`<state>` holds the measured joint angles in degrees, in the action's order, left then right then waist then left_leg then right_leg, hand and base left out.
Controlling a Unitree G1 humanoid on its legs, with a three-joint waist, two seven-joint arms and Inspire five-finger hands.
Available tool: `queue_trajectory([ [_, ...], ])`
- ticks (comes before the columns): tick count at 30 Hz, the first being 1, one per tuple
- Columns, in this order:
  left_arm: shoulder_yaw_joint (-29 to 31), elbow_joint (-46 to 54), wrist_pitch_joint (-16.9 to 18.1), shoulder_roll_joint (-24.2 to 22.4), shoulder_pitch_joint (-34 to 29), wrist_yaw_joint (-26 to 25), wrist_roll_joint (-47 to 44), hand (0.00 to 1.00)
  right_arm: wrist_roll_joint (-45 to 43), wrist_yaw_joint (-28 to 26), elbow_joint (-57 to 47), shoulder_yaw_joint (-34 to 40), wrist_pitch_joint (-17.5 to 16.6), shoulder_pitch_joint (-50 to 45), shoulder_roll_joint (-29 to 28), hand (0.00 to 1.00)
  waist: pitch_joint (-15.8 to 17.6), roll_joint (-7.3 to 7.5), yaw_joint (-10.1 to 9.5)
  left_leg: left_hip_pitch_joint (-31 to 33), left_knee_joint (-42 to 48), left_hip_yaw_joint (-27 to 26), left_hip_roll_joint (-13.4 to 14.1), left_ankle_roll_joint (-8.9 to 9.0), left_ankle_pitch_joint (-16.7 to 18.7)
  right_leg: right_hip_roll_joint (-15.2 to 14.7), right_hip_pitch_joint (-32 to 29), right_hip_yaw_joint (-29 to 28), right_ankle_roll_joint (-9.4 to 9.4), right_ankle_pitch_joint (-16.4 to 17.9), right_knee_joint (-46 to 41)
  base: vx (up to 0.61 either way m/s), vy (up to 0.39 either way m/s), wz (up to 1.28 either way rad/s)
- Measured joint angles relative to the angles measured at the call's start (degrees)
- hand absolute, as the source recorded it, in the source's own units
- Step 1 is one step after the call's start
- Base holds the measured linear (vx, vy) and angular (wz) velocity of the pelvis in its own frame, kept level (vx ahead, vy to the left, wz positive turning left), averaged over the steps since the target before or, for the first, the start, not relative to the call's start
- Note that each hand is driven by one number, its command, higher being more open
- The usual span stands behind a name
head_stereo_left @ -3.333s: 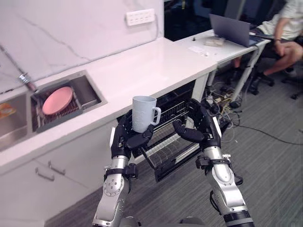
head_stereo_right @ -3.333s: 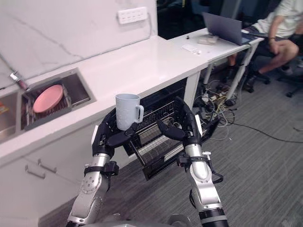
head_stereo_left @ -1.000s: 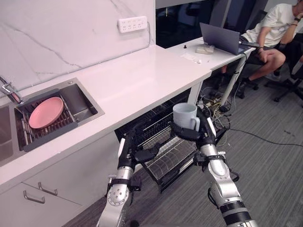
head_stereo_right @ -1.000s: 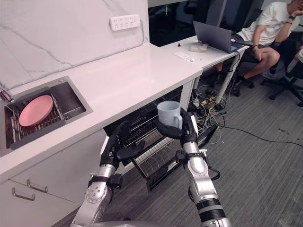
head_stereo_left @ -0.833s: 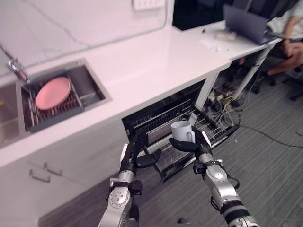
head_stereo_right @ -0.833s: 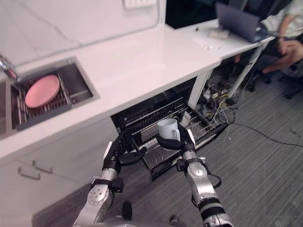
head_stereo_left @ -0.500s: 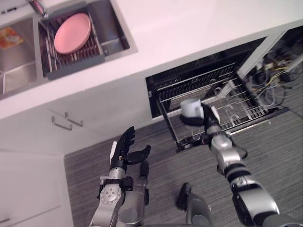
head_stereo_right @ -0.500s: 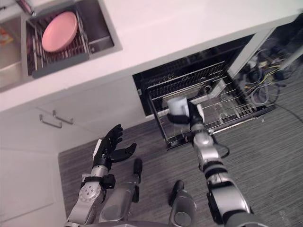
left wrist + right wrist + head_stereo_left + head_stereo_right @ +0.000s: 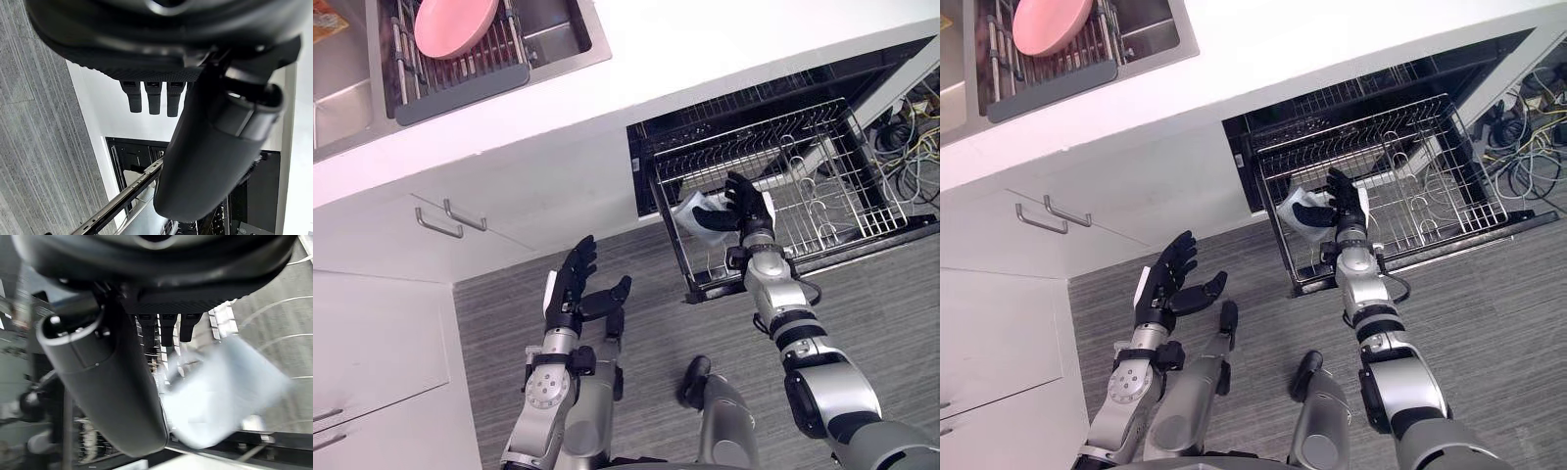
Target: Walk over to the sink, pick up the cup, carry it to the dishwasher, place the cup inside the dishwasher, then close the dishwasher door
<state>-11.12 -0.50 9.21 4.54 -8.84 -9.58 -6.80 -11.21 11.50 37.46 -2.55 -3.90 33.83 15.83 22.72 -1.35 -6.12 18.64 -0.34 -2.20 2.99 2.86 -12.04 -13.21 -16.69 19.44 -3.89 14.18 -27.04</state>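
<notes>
The whole view has swung since half a second ago to look more steeply down, so the sink sits at the far left edge. Nearest, the left hand (image 9: 570, 294) is held up over the grey carpet floor (image 9: 489, 323) as before, palm turned right, fingers straight and spread, thumb out to the right, holding nothing.

To the right, the right arm reaches away over the near edge of the open dishwasher door (image 9: 842, 253). The right hand (image 9: 747, 208) is now lower, inside the near left part of the pulled-out wire rack (image 9: 749, 130). Its fingers point far and are straight and fanned, no longer wrapped round anything, and its thumb lies out to the left.

The cup (image 9: 687, 209), which stood upright on that hand half a second ago, is now tipped over. It sits just left of the palm, touching the thumb, down among the rack's wires near the rack's left wall. In the right wrist view it shows as a pale blur past the thumb and straight fingers.

Beyond the rack is the dark mouth of the dishwasher (image 9: 646, 147) under the white countertop (image 9: 705, 39). Left of it are white cabinet fronts with a metal handle (image 9: 462, 215). Farthest left, a pink plate (image 9: 455, 22) rests on a dark grid in the sink (image 9: 563, 29).
</notes>
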Motion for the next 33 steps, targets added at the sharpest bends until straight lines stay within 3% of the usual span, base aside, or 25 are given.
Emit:
queue_trajectory([
  [8, 1.0, -2.5, -0.1, 0.0, -1.1, 0.9, 0.0, 0.9, 1.8, 0.2, -18.5, 3.0, -0.2, -16.2, -4.9, 0.9, -0.2, 0.63, 1.51, -4.1, -2.0, 0.4, 0.3, 0.38, 0.4, 1.1, 5.2, 1.2, -0.39, -0.5, 3.9, 0.04, -0.017, 0.02],
  [13, 3.3, -4.8, -0.7, -0.2, -2.3, 1.1, 0.1, 0.9, 4.8, 0.2, -33.8, 4.8, -0.6, -26.0, -8.8, 0.9, -1.9, 2.83, 3.04, -7.1, -2.0, 0.8, 0.3, 0.47, 1.7, 1.6, 10.1, 2.1, -0.85, -0.8, 7.3, 0.08, -0.036, 0.04],
  [15, 4.2, -5.3, -1.0, -0.3, -4.0, 1.1, 1.2, 0.9, 6.6, 0.0, -38.8, 4.7, -1.7, -29.3, -10.7, 0.9, -4.0, 4.61, 3.61, -8.9, -2.0, 0.4, 0.4, 0.49, 2.6, 2.1, 12.4, 2.0, -1.11, -1.1, 9.2, 0.06, -0.048, -0.09],
  [18, 4.1, -7.8, -1.5, -1.0, -6.0, 1.3, 2.4, 0.9, 8.6, -0.5, -42.0, 4.3, -3.0, -32.3, -12.5, 0.9, -7.2, 5.5, 3.69, -11.5, -2.0, -1.2, 0.5, 0.44, 3.9, 2.7, 15.2, 0.9, -1.43, -2.0, 12.3, 0.05, -0.032, -0.24],
  [23, 4.0, -9.2, -2.2, -2.3, -8.4, 2.3, 2.4, 0.9, 9.9, -1.0, -43.0, 4.3, -3.6, -33.7, -13.1, 0.9, -10.4, 5.23, 3.89, -12.7, -1.0, -3.2, 0.8, 0.18, 5.2, 3.7, 17.1, -1.2, -1.55, -4.3, 16.0, 0.02, 0.002, -0.27],
  [24, 2.3, -11.4, -2.6, -3.4, -11.6, 2.4, 3.6, 0.9, 10.8, -1.7, -44.8, 0.5, -3.8, -35.6, -12.8, 0.9, -19.2, 3.38, 3.76, -14.8, -1.6, -3.9, 1.2, 0.3, 5.4, 4.9, 20.1, -2.1, -1.43, -6.4, 20.3, 0.0, 0.002, -0.05],
  [30, 2.9, -12.9, -2.6, -3.4, -11.5, 2.4, 3.6, 0.9, 10.9, -2.2, -44.7, 0.5, -3.9, -36.1, -12.9, 0.9, -19.4, 3.3, 3.71, -17.2, -3.4, -6.5, 1.4, 0.37, 5.4, 4.9, 20.1, -4.6, -1.45, -6.4, 20.2, 0.0, 0.001, -0.19],
  [33, 2.9, -17.3, -2.7, -3.2, -10.1, 2.4, 3.5, 0.9, 11.5, -1.7, -44.7, 2.3, -3.9, -38.7, -12.9, 0.9, -20.5, 3.21, 5.33, -18.6, -4.6, -8.2, 1.1, 0.31, 5.3, 4.5, 20.2, -6.2, -1.68, -6.4, 20.0, 0.05, 0.015, -0.29],
])
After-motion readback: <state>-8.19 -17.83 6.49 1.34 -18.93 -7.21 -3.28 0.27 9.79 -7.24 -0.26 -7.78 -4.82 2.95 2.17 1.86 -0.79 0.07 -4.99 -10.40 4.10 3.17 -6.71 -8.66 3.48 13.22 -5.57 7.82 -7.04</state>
